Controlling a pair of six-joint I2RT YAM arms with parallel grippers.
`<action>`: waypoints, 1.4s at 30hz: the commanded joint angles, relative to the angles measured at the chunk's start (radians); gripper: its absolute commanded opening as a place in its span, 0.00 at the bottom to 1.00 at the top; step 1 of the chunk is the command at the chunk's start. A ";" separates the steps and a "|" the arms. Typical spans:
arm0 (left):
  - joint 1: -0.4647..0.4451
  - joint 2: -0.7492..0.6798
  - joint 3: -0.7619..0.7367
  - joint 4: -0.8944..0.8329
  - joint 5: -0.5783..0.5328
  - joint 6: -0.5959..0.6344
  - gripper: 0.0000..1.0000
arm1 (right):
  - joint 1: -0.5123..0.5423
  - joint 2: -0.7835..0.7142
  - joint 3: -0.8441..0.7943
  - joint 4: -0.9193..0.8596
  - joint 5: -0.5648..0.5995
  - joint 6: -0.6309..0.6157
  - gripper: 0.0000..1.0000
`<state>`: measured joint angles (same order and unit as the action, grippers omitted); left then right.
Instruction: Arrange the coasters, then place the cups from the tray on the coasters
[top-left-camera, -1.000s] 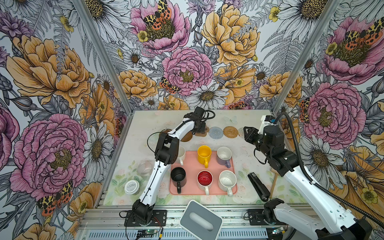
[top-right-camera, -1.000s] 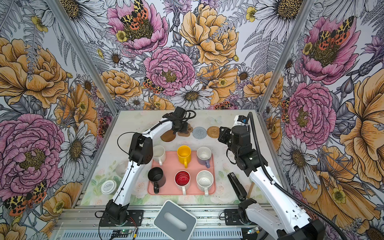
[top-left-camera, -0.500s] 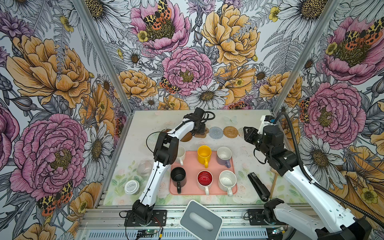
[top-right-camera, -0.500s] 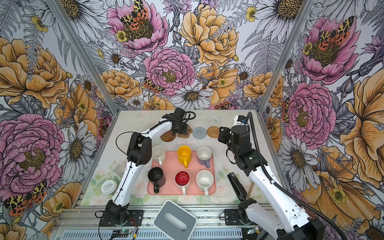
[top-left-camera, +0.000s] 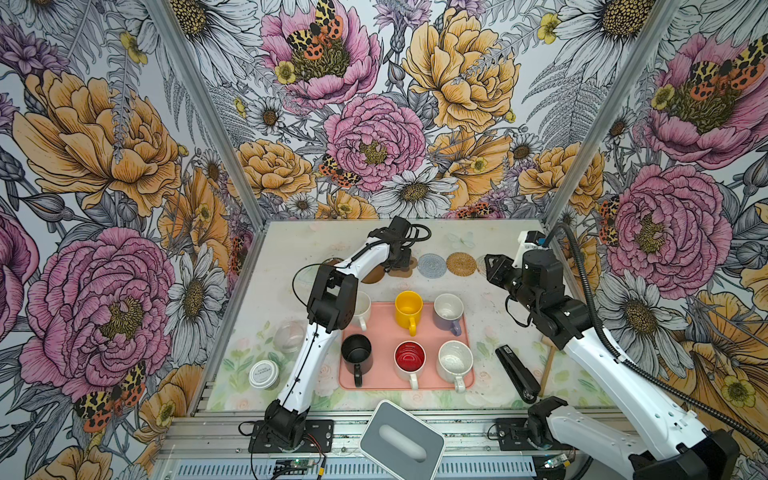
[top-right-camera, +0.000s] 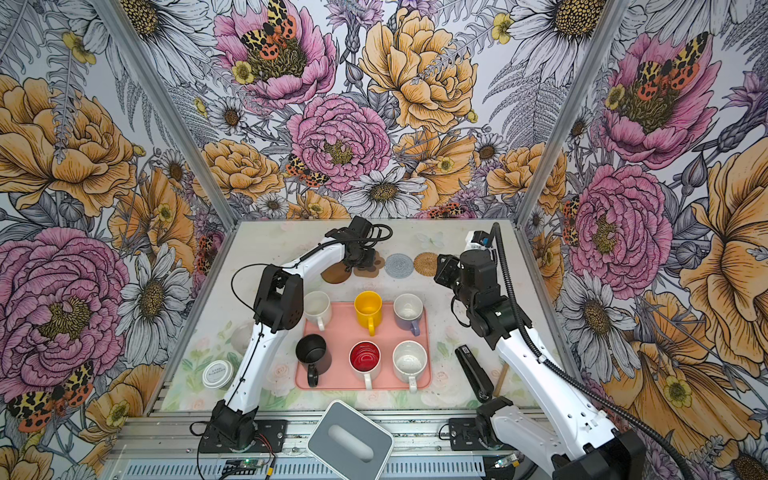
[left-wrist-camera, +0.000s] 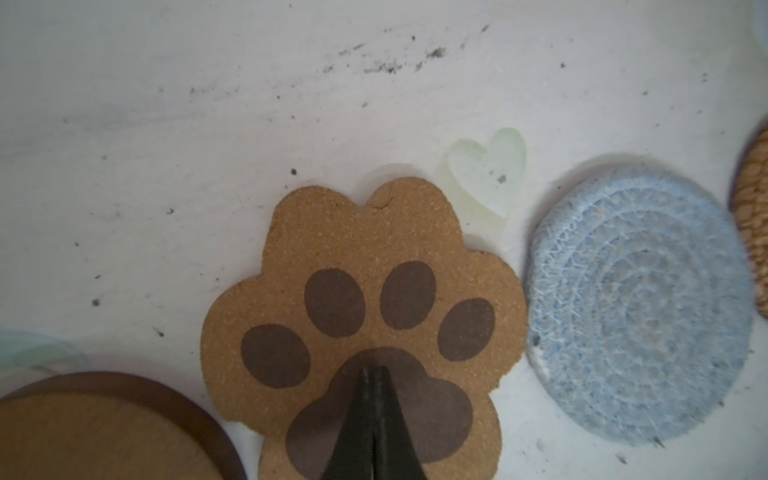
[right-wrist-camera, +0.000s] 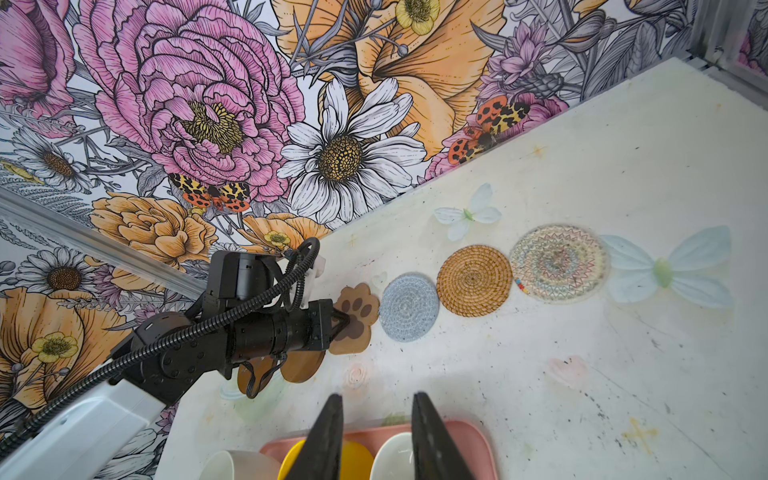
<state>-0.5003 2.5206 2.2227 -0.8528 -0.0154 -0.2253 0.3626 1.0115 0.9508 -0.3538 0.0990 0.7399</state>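
The coasters lie in a row at the back: two brown discs (right-wrist-camera: 301, 365), the tan paw (left-wrist-camera: 353, 249), grey woven (top-left-camera: 431, 265), rattan (top-left-camera: 461, 263) and multicoloured woven one (right-wrist-camera: 559, 262). My left gripper (left-wrist-camera: 372, 368) is shut, its tips resting on the paw's big pad. The right gripper (right-wrist-camera: 376, 397) hangs open and empty above the table, beside the multicoloured coaster in both top views. On the pink tray (top-left-camera: 384, 380) stand the cups: cream-white (top-left-camera: 361, 305), yellow (top-left-camera: 408, 305), lavender (top-left-camera: 448, 309), black (top-left-camera: 356, 349), red-inside (top-left-camera: 409, 355), speckled (top-left-camera: 455, 358).
A black stapler (top-left-camera: 517, 372) and a wooden stick (top-left-camera: 546, 365) lie right of the tray. A white lidded jar (top-left-camera: 264, 374) and a clear glass (top-left-camera: 289, 336) stand at the left. A grey-white box (top-left-camera: 401, 436) overhangs the front rail.
Hardly anything differs. The left gripper stays shut on top of the paw coaster with only a slight shift of its elbow; the right arm shifts slightly too.
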 joint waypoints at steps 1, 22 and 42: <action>-0.006 0.041 -0.006 -0.164 -0.011 -0.001 0.00 | -0.003 0.005 0.020 0.022 -0.014 -0.012 0.31; 0.012 0.007 0.080 -0.166 -0.027 -0.027 0.00 | -0.002 -0.034 0.006 0.020 -0.009 -0.011 0.31; 0.009 0.140 0.171 -0.164 -0.006 -0.063 0.00 | -0.003 -0.047 -0.010 0.021 0.005 -0.019 0.31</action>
<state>-0.4934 2.5889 2.3814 -1.0218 -0.0322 -0.2626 0.3626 0.9844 0.9504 -0.3542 0.0898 0.7395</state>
